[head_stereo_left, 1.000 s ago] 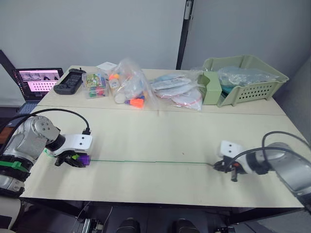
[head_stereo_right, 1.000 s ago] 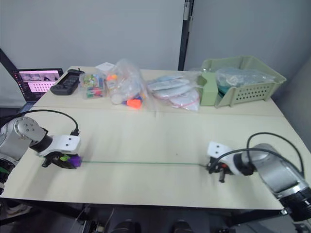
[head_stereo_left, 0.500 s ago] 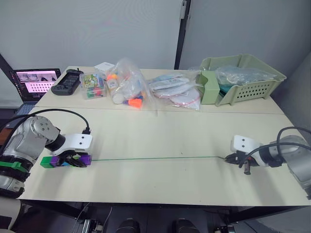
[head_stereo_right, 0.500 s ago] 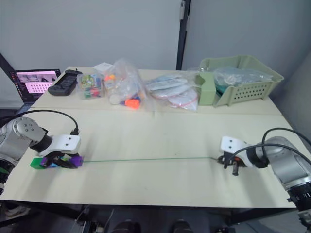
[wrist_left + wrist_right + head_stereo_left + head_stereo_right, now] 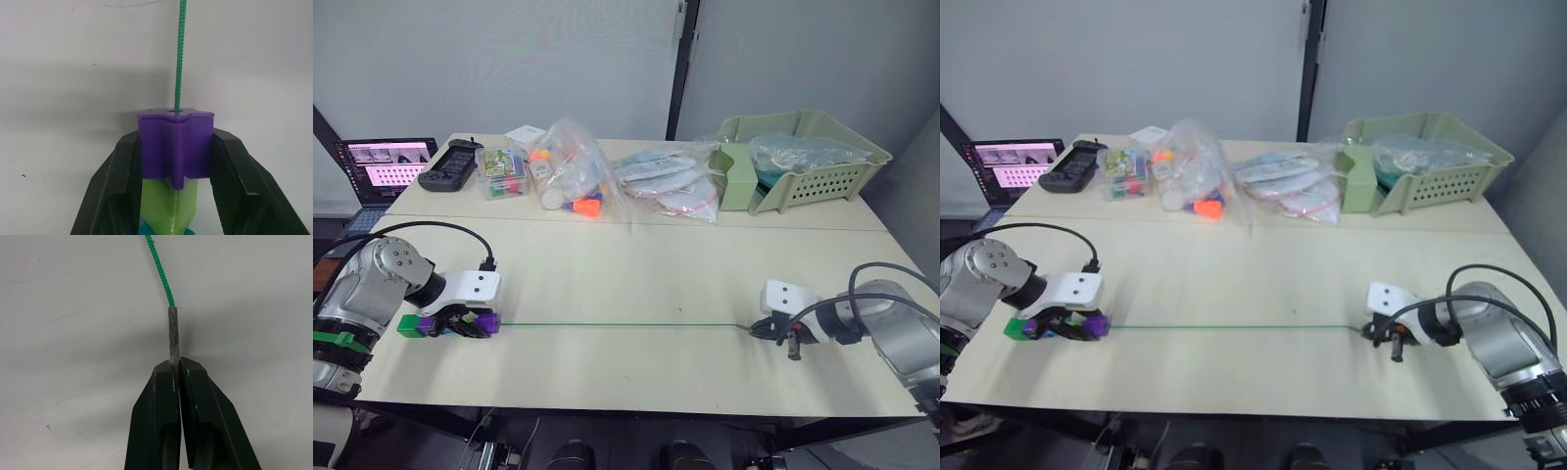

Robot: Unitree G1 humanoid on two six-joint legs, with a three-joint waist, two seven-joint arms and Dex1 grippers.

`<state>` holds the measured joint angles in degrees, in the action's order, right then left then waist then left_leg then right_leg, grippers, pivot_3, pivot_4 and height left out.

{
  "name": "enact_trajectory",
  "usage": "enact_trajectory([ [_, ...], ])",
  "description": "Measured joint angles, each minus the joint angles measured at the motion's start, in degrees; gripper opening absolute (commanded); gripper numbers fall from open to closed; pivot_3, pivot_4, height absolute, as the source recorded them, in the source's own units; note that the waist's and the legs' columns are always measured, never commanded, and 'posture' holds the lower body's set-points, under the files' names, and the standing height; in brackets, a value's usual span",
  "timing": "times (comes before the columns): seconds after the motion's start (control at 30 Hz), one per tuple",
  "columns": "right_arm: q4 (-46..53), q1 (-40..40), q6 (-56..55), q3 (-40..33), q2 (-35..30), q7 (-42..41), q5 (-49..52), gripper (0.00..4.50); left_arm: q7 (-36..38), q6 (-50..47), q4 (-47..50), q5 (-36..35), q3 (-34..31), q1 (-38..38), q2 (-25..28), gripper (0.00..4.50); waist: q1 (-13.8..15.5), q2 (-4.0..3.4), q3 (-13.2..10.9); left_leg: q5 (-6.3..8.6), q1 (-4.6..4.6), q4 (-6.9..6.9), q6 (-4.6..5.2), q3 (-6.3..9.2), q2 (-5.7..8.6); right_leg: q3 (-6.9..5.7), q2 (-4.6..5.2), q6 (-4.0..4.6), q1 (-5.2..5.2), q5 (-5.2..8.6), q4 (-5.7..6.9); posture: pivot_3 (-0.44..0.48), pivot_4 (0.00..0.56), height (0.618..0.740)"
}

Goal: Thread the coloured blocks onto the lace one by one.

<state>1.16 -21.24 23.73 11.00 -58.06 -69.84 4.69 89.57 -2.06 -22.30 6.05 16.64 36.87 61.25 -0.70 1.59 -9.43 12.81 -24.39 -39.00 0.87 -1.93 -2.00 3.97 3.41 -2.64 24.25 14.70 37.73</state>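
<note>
Left wrist view — left pincer [image 5: 176, 161] clamping purple block [image 5: 176, 147], lime block [image 5: 168, 205] half-hidden behind — right pincer [image 5: 176, 369] pinching lace [image 5: 160, 269] tip.

no readable text, labels or numbers anywhere (laptop [image 5: 389, 164] screen too small)

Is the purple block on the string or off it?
On. The green lace enters the hole of the purple block clamped by the left gripper.

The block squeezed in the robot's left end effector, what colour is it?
Purple block, seen best in the left wrist view.
</note>
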Motion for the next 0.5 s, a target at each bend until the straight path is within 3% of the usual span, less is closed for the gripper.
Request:
enact_trajectory([
  [0.2, 1.85, -0.41, 2.93, -0.48, 0.48, -0.22, 1.36, 2.7, 0.51, -2.03, 1.66, -2.01, -2.08, -0.09, 0.02, 4.43, -0.01, 0.0, 0.0, 0.0, 0.0, 0.0, 0.0, 0.0, 0.0, 0.0, 0.0, 0.0, 0.0, 0.0, 0.01, 0.0, 0.15, 0.733],
  [0.37, 5.81, -1.1, 7.88, -4.4, -0.8, -2.05, 6.61, 4.43, 1.39, -4.87, 2.27, -5.22, -5.29, -0.01, 0.77, 4.5, 0.0, 0.0, 0.0, 0.0, -0.01, 0.0, 0.0, 0.01, 0.0, 0.0, 0.0, 0.0, 0.01, 0.0, 0.01, 0.0, 0.15, 0.733],
  [0.5, 6.09, -0.85, 11.35, -10.16, -2.11, -2.56, 10.76, 4.47, 1.54, -8.11, 1.6, -9.17, -10.39, 0.12, 2.6, 4.5, 0.03, 0.0, 0.0, 0.0, 0.03, 0.0, 0.0, 0.02, 0.0, -0.02, 0.01, 0.0, -0.03, 0.0, 0.01, 0.0, 0.15, 0.733],
])
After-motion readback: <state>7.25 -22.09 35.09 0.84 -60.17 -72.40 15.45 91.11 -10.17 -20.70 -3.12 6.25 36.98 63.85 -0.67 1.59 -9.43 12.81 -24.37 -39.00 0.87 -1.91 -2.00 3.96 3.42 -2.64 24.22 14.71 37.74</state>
